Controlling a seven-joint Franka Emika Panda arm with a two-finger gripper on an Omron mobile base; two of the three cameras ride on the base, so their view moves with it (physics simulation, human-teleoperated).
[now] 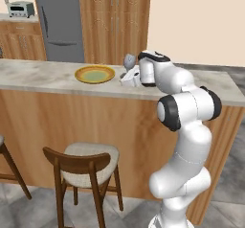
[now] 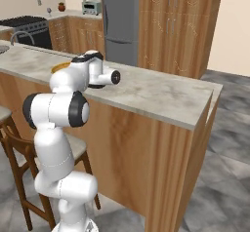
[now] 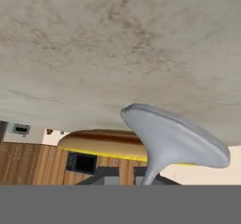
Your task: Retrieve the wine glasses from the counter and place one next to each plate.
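A: A wine glass point(image 1: 129, 61), tilted over the counter point(image 1: 43, 76) just right of the one yellow plate point(image 1: 94, 74).

B: And the gripper point(image 1: 128, 77) is clamped on its stem, low over the marble.

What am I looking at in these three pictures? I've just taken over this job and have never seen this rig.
The machine is a white robot arm on a base that can drive. Two pictures come from cameras on that base, behind the arm to its left and right. The third comes from a camera on the hand, so it is rolled: the marble bar top appears above.

On the bar top lies a golden-yellow plate. The gripper is shut on the stem of a grey-blue wine glass, just right of the plate. In the hand view the wine glass's foot looks to be at or just above the marble; I cannot tell whether it touches.
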